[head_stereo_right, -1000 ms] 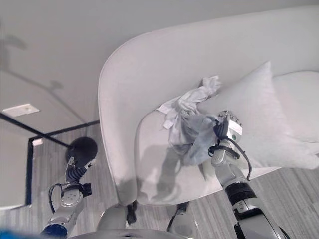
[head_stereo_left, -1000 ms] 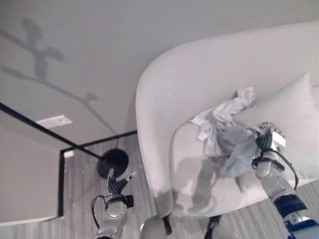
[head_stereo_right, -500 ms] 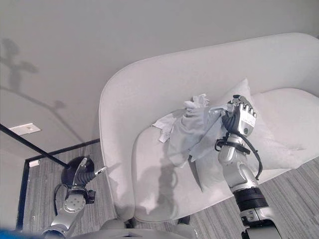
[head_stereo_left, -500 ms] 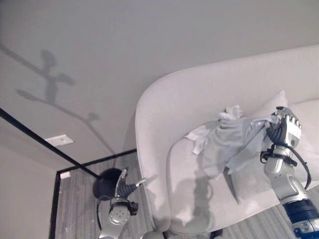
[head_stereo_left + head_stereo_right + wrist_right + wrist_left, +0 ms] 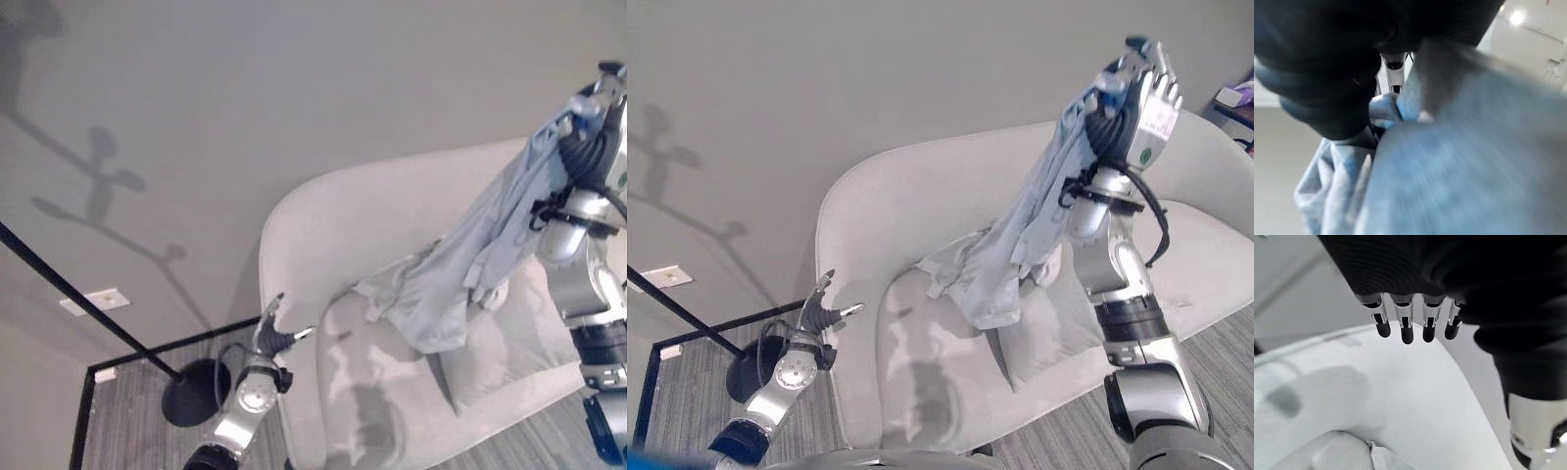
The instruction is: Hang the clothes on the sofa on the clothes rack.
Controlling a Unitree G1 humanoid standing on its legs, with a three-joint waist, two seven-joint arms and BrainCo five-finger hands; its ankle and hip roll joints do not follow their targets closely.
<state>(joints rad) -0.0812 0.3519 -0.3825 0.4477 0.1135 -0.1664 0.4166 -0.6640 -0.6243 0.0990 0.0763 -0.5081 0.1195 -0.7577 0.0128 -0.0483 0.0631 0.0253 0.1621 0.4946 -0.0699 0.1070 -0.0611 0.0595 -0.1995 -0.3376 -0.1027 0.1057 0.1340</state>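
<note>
Right hand [image 5: 1132, 93] raised high above the sofa [image 5: 921, 225], its fingers curled tight on a bunch of the light blue garment [image 5: 1019, 255]. A second ago the same hand sat low at the seat with the cloth heaped against the pillow [image 5: 1048, 328]; half a second ago it had come up level with the pillow's top. Now the garment hangs stretched from the fist, its lower end trailing down to the seat cushion [image 5: 372, 392], so most of the cloth is clear of the sofa though the tail looks not yet free. The whole view has also swung upward between pictures, which marks camera motion as well as arm motion.

Left hand [image 5: 274, 333] beside the sofa's outer arm, fingers [image 5: 1406, 330] straight and spread, holding nothing; it has risen from near the floor.

The rack's black base [image 5: 191, 392] and slanting pole [image 5: 88, 304] stand to the robot's left, well apart from the garment. Judged stage: pick-up nearly complete; carrying to the rack and hanging remain.
</note>
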